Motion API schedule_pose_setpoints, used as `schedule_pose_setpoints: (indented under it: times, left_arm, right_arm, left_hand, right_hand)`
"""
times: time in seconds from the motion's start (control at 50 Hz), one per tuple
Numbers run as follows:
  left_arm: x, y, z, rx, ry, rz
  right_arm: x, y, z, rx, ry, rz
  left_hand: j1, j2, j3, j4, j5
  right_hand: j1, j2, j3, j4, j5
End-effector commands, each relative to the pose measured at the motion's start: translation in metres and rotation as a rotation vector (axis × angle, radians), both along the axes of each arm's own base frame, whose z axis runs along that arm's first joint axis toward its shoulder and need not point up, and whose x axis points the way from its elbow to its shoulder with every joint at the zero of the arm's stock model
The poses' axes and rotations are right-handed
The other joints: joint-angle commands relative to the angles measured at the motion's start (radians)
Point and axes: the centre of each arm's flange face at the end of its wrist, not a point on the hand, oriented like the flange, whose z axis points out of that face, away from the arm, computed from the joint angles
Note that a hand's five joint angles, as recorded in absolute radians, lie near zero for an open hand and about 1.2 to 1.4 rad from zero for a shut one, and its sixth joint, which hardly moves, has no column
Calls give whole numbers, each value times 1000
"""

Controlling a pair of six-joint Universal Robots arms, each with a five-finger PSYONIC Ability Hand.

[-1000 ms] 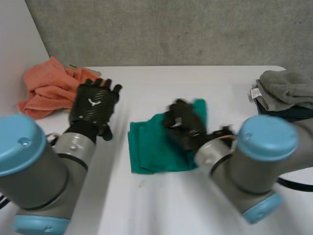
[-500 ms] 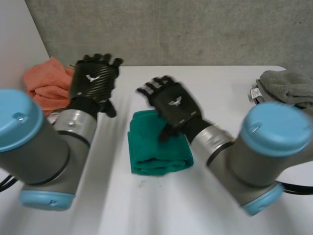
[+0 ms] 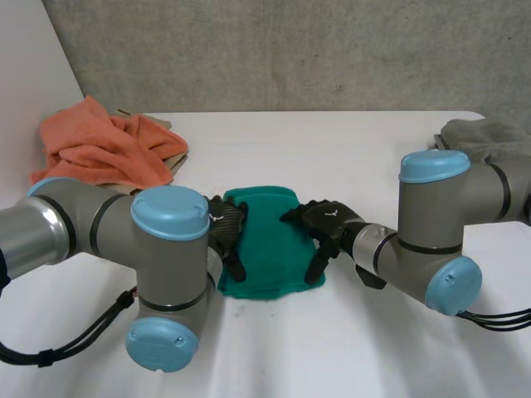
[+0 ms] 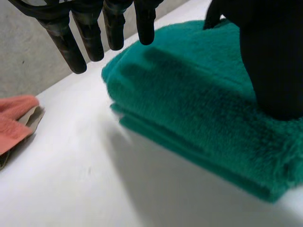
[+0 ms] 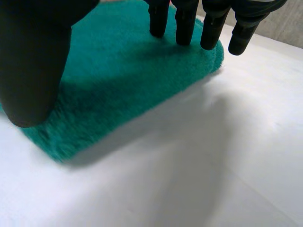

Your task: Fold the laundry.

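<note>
The folded green towel (image 3: 267, 240) lies in the middle of the white surface (image 3: 348, 157), between both hands. The left hand (image 3: 226, 234) is at its left edge, fingers (image 4: 92, 33) straight and thumb pressing on top. The right hand (image 3: 325, 225) is at the right edge, fingers (image 5: 184, 23) straight, tips on the towel, gripping nothing. Orange towels (image 3: 99, 149) are heaped far left, and grey towels (image 3: 485, 137) lie far right.

**No legible writing in view**

Nothing here can be read as a word, a number or a brand name. The one mark is a small white emblem (image 3: 330, 212) on the black back of each hand (image 3: 325, 224), seen from the head camera. It is a forked, wing-like shape rather than letters, and too small to make out further. The folded green towel (image 3: 270, 240), seen close in both wrist views, is plain pile.
</note>
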Motion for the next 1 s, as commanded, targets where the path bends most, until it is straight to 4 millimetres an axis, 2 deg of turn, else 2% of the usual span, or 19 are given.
schedule_pose_setpoints:
  times: [0.02,0.08,0.1,0.12,0.16,0.24,0.28,0.36,0.44,0.6,0.76,1.0]
  left_arm:
    - [0,4,6,-3,-33,-33]
    - [-5,4,18,-30,-22,-79]
    - [-6,3,26,-47,-8,-88]
    - [-9,3,43,-81,28,-115]
    - [-11,2,59,-110,62,-142]
    - [-11,-5,99,-189,149,-219]
    - [-11,-7,110,-207,172,-256]
    - [-19,3,135,-219,231,-441]
    - [-21,9,144,-170,245,-563]
    - [-19,9,142,-124,238,-592]
    - [-20,10,136,-108,233,-592]
    - [-19,9,137,-109,236,-589]
  right_arm:
    - [-7,-6,19,-178,122,-23]
    - [-7,-3,34,-239,134,-34]
    - [-3,5,40,-275,127,-22]
    - [0,10,43,-293,120,-13]
    - [5,20,45,-327,104,6]
    - [11,52,44,-399,61,41]
    - [12,61,41,-411,53,53]
    - [16,87,20,-417,41,101]
    - [24,97,3,-427,32,132]
    - [32,89,-22,-484,78,161]
    - [41,76,-25,-559,62,155]
    - [49,65,-31,-576,53,152]
  left_hand:
    - [37,19,12,21,1]
    - [25,7,0,9,-10]
    - [22,4,-3,6,-13]
    - [22,4,-3,6,-13]
    - [22,4,-3,6,-13]
    - [28,10,3,12,-8]
    - [31,13,6,15,-5]
    - [43,25,18,27,7]
    - [43,25,18,27,7]
    - [43,25,18,27,7]
    - [42,25,18,27,7]
    - [40,22,15,24,4]
  right_hand:
    - [-47,-31,-31,-31,-47]
    - [-47,-31,-31,-31,-47]
    - [-47,-31,-31,-31,-47]
    - [-47,-31,-31,-31,-47]
    - [-47,-31,-31,-31,-47]
    - [-47,-31,-31,-31,-47]
    - [-47,-31,-31,-31,-47]
    - [-47,-31,-31,-31,-47]
    - [-47,-31,-31,-31,-47]
    - [-47,-31,-31,-31,-47]
    - [169,185,184,184,169]
    - [298,314,313,313,298]
